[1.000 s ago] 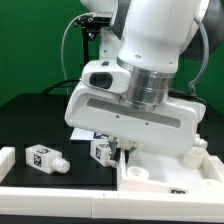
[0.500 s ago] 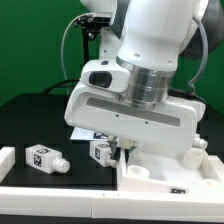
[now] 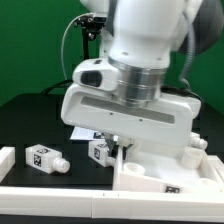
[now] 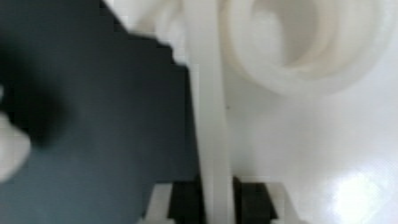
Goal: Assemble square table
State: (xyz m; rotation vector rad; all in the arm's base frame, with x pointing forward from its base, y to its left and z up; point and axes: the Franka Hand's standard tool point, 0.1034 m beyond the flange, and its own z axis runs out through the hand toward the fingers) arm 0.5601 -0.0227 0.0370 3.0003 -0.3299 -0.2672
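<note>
Gripper (image 3: 119,150) is pinched onto the raised rim of the top (image 3: 145,182), one finger against each face. In the wrist view the rim (image 4: 214,110) runs straight between the two fingertips, though the picture is blurred.

Change since half a second ago: the hand has shifted toward the exterior view's left, and the near corner of the top has moved with it by a small amount. Judgement: the top is being dragged by its rim into place, so leg fitting has not begun.

The top lies flat on the dark table (image 3: 30,120), directly beneath the hand, toward the exterior view's right. One leg (image 3: 100,152) lies just beside the fingers; a second leg (image 3: 42,157) lies well apart toward the left
</note>
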